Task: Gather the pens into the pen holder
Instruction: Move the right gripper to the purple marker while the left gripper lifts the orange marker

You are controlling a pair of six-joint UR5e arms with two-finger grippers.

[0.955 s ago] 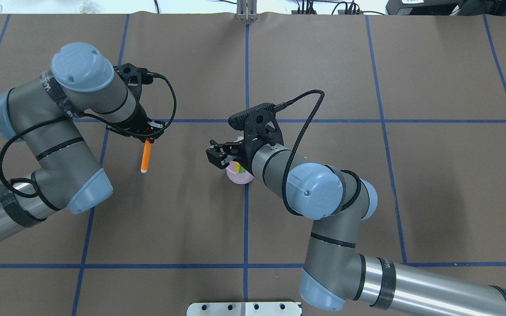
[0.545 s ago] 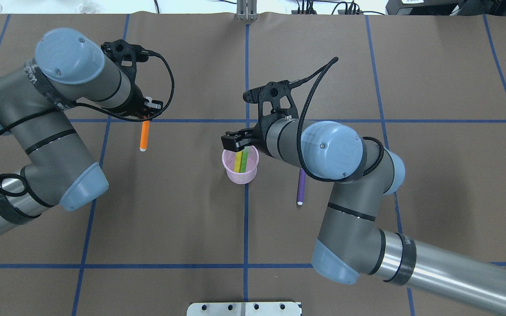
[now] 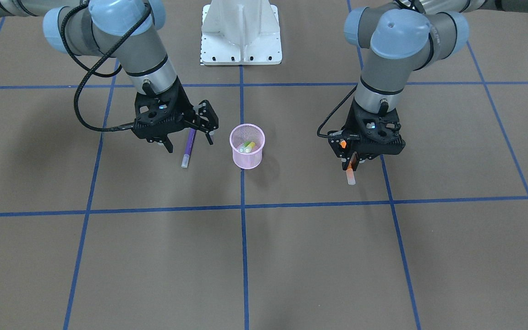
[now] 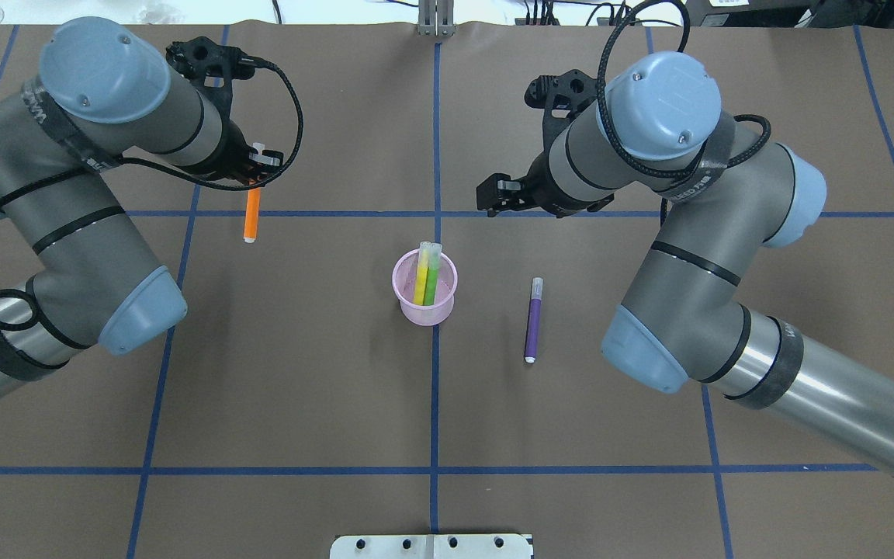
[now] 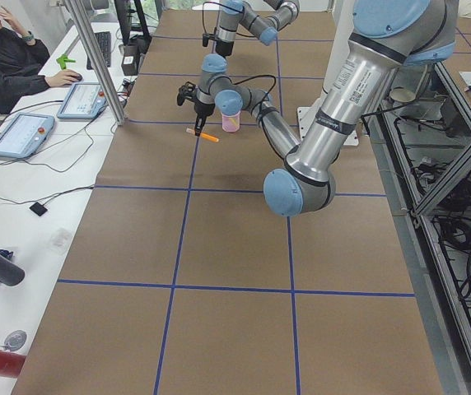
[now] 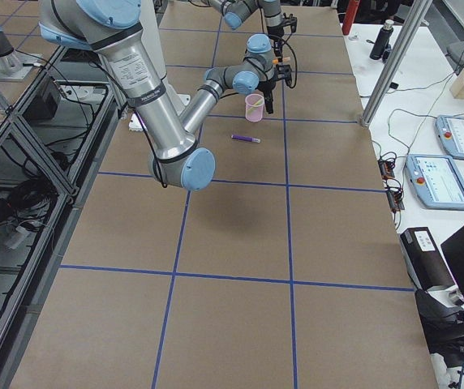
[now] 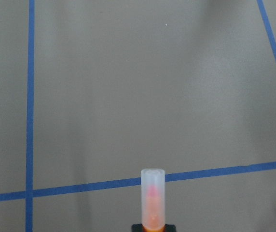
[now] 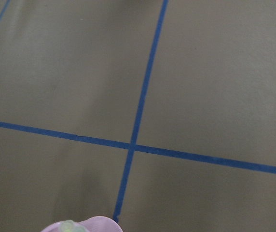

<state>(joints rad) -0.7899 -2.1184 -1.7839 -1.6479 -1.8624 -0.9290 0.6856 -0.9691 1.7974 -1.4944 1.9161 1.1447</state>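
The jaws of the left gripper (image 4: 255,172) are clamping the orange pen (image 4: 251,219) partway along its length in the upper left of the overhead frame, with its clear cap pointing out and down, while the jaws of the right gripper (image 3: 189,137) are standing apart with nothing between them, hanging in the upper middle of the overhead frame. The pink mesh pen holder (image 4: 425,314) is standing upright at the centre, with a yellow pen (image 4: 421,276) and a green pen (image 4: 432,276) leaning inside. The purple pen (image 4: 532,320) is lying flat on the table to its right, well apart from both grippers in that view. The likeliest trouble is at the cup. It looks light, and an orange pen coming in at a slant could catch the rolled rim or the two leaning pens and tip it over. Gripped off its middle, the pen could also pivot or slip in the jaws. Both arms working toward the centre are risking crowding each other. The table is wearing a brown paper cover (image 4: 299,373) marked with a blue tape grid (image 4: 434,404). In the upper left of the exterior left view, an operator (image 5: 5,58) is sitting at a white bench with control tablets (image 5: 23,133).
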